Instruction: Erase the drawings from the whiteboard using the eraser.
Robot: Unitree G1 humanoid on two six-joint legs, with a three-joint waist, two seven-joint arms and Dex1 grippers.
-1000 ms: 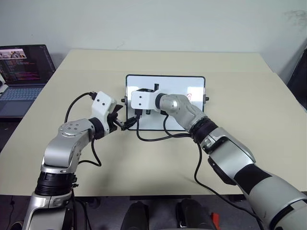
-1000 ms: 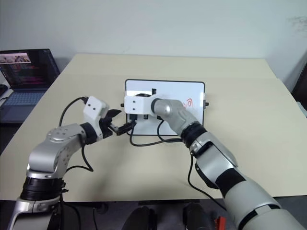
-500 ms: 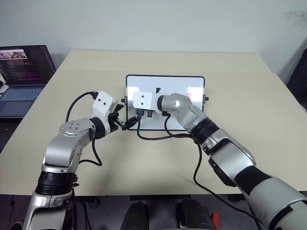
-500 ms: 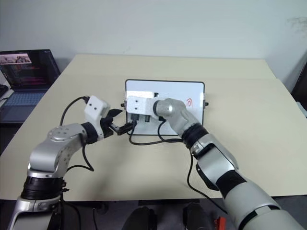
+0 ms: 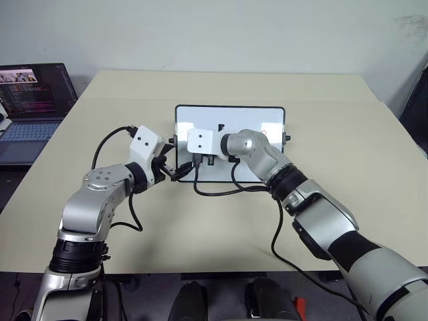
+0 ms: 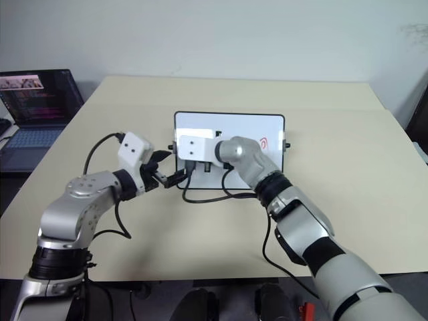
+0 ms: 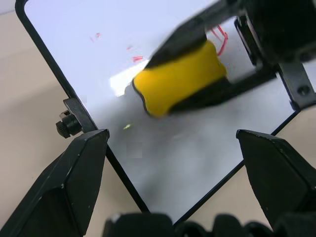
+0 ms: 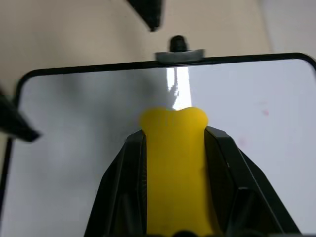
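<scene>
Head view: whiteboard (image 5: pixel 231 142) lay flat on table (image 5: pixel 334 134); right gripper (image 5: pixel 207 159) low over its left half, reaching to wipe; one red drawing (image 6: pixel 263 142) well right of it

Left wrist view: left gripper (image 7: pixel 173 163) spread apart, straddling board's near edge, likely steadying it; faint red traces (image 7: pixel 133 54) beyond

Right wrist view: right fingers (image 8: pixel 118 182) clamped on yellow eraser (image 8: pixel 175 168), its tip ahead toward board's knobbed edge

Beige rectangular table (image 5: pixel 200 227) with a seam across its far part, plain pale wall (image 5: pixel 221 33) behind, open laptop (image 5: pixel 30 100) with lit screen on a surface at far left, dark object (image 5: pixel 418 100) at right edge
</scene>
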